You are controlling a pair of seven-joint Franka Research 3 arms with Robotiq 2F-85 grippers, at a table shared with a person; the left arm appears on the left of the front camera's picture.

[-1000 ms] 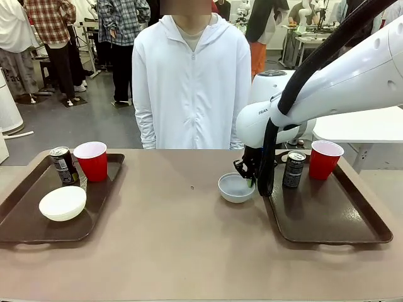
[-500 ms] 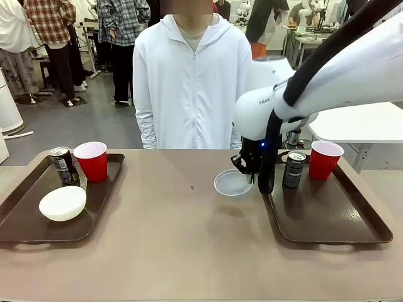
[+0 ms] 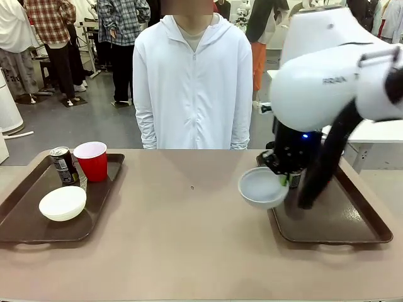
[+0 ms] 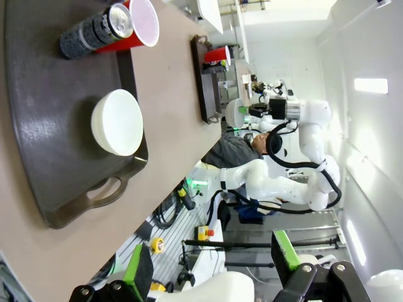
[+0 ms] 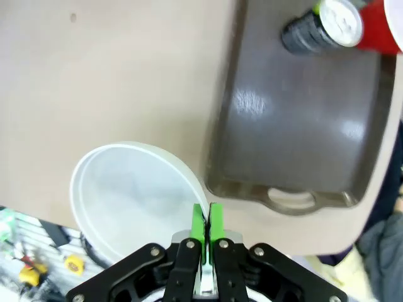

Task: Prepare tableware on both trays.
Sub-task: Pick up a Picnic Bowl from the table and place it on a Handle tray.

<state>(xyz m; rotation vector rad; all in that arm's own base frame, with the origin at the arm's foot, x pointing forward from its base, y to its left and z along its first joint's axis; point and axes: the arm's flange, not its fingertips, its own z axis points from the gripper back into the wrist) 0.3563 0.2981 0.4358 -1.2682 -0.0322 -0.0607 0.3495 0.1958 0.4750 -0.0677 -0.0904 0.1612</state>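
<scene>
My right gripper is shut on the rim of the pale grey-blue bowl, holding it in the air over the left edge of the right tray. That tray carries a dark can and a red cup. The left tray holds the cream-white bowl, a can and a red cup. My left gripper hangs open well away from the left tray.
A person in a white hooded jacket stands at the far side of the table, arms down. Bare tabletop lies between the two trays. More people and tables fill the background.
My right gripper has lifted the grey-blue bowl off the table and carried it right, toward the right tray. The arm now hides that tray's can and cup in the front view.
</scene>
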